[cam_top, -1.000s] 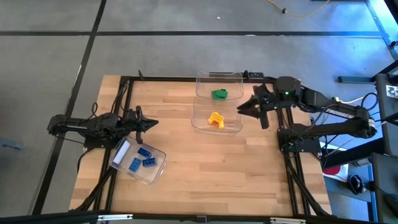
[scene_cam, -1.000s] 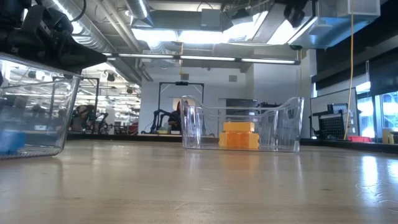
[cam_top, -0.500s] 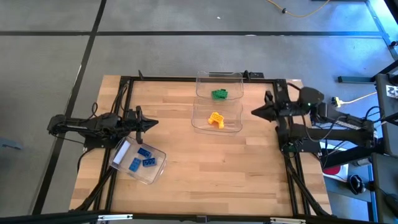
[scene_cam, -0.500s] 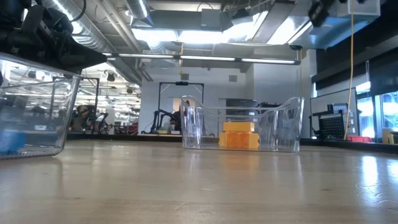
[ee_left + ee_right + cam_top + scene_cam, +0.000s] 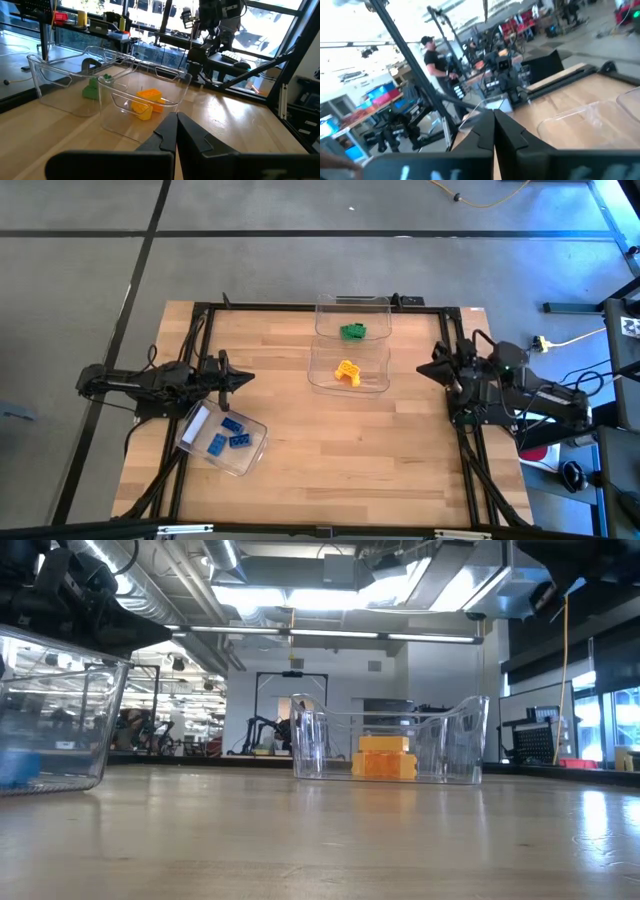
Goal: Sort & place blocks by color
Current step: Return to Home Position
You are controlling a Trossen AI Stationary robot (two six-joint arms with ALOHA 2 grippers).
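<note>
Blue blocks point(image 5: 228, 436) in left clear bin point(image 5: 258, 452), green blocks point(image 5: 352, 331) in far bin point(image 5: 352, 298), yellow-orange blocks point(image 5: 346, 371) in middle bin point(image 5: 375, 385): sorting looks done. Left gripper point(image 5: 248, 378), right gripper point(image 5: 421, 369) at table point(image 5: 330, 450) sides, fingers pinched together, empty, likely parked.

Floor: grey concrete floor point(image 5: 80, 270), dark seam lines crossing it. Thin yellow cable point(image 5: 462, 198) lies on floor beyond light wooden tabletop point(image 5: 330, 450).
Ceiling: silver ribbed ducts point(image 5: 135, 585), white strip lights point(image 5: 330, 636).
Tall windows point(image 5: 612, 715), daylight.
Far back: person in dark shirt point(image 5: 434, 57) standing among cluttered workbenches.
</note>
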